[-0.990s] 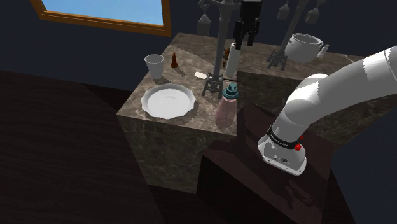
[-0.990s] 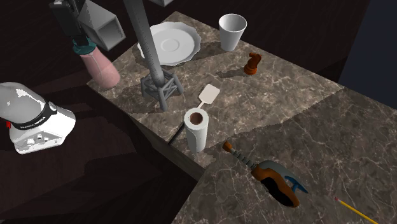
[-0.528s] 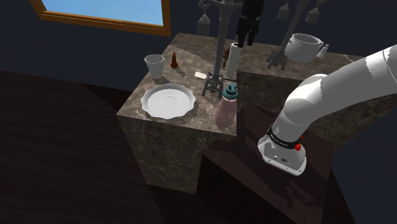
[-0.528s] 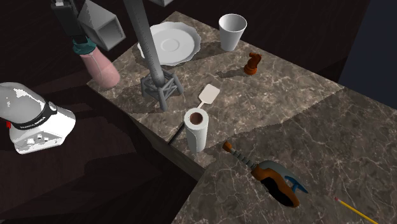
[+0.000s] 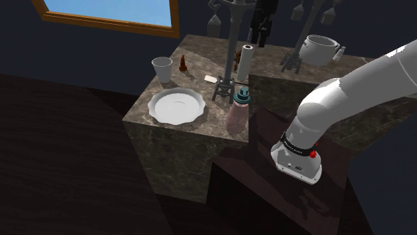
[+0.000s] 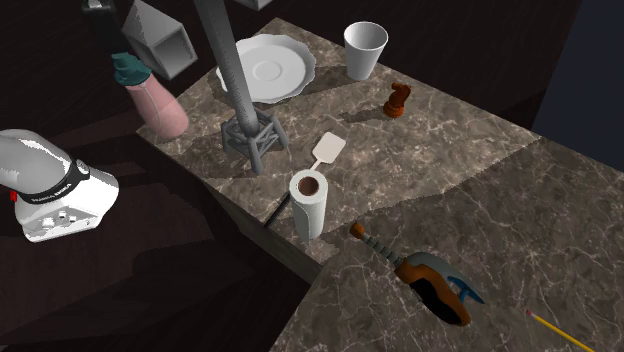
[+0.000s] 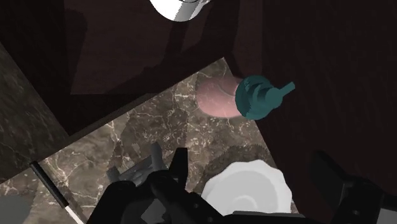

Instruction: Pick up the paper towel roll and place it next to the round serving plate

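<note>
Dark marbled worktop (image 6: 440, 150) bearing a round white scalloped serving plate (image 6: 270, 68); the white paper towel roll (image 6: 309, 205) stands upright well apart from it, sides free for grasping; black two-finger hand (image 7: 249, 156) hangs high above, fingers apart, empty
</note>
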You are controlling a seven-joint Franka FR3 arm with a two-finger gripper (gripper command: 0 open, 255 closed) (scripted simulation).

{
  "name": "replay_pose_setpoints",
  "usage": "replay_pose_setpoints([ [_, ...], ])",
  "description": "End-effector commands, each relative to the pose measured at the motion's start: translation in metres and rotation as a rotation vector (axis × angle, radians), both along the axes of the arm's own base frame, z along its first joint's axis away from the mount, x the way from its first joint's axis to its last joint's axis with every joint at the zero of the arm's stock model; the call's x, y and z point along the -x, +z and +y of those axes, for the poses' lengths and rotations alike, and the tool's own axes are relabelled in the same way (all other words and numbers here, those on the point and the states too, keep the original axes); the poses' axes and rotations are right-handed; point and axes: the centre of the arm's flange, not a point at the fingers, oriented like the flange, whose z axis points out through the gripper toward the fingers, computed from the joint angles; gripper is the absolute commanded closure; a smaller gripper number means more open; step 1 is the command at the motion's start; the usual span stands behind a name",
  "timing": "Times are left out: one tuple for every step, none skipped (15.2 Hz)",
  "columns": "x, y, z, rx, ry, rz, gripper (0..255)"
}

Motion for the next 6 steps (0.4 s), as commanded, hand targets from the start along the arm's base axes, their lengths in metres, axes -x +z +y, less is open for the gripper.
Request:
replay_pose_setpoints([
  [0.000, -0.001, -0.001, 0.005, -0.002, 0.001, 0],
  [-0.006, -0.005, -0.011, 0.011, -0.001, 0.000, 0],
  [-0.013, -0.010, -0.020, 0.017, -0.001, -0.001, 0],
  [-0.019, -0.015, -0.030, 0.023, -0.001, -0.001, 0],
  [-0.025, -0.019, -0.040, 0.029, -0.001, -0.002, 0],
  [-0.032, -0.024, -0.049, 0.035, 0.000, -0.002, 0],
])
